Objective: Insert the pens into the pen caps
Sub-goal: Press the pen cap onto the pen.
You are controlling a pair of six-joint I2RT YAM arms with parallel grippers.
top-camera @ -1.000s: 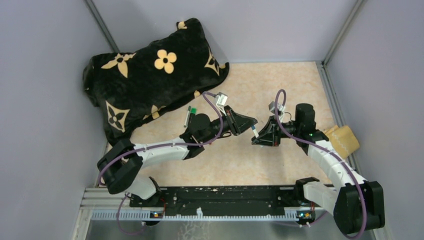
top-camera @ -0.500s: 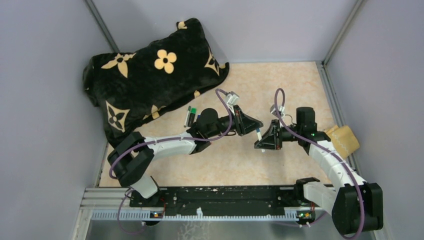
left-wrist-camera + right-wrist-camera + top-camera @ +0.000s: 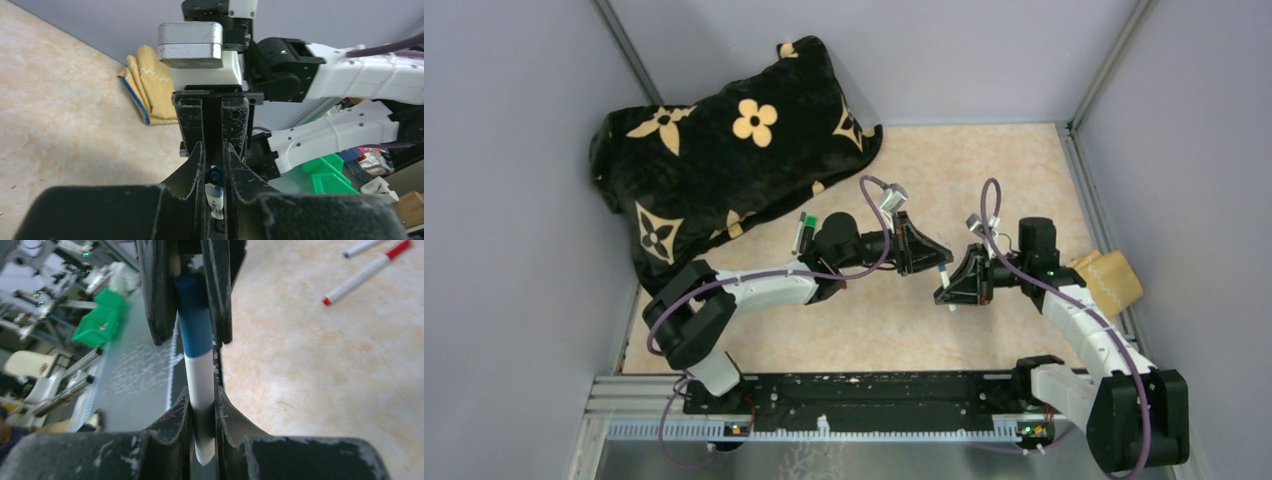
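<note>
My left gripper (image 3: 931, 263) and right gripper (image 3: 953, 286) meet tip to tip over the middle of the table. The right gripper (image 3: 202, 392) is shut on the white barrel of a pen (image 3: 199, 377). A dark blue pen cap (image 3: 192, 315) sits on that pen's far end. The left gripper (image 3: 214, 150) is shut on this cap (image 3: 216, 175), with the white barrel (image 3: 215, 199) showing just below it. A red-ended pen (image 3: 367, 272) and a blue-tipped pen (image 3: 361, 246) lie loose on the table. A green-ended pen (image 3: 802, 232) lies by the left arm.
A large black cushion with tan flowers (image 3: 724, 150) fills the back left. A tan folded cloth (image 3: 1109, 280) lies by the right wall behind the right arm; it also shows in the left wrist view (image 3: 145, 85). A black rail (image 3: 864, 390) runs along the near edge.
Both grippers have moved right and a little nearer. The gap between them has stayed about the same, and the left gripper's fingers still hold the cap on the pen's end.
</note>
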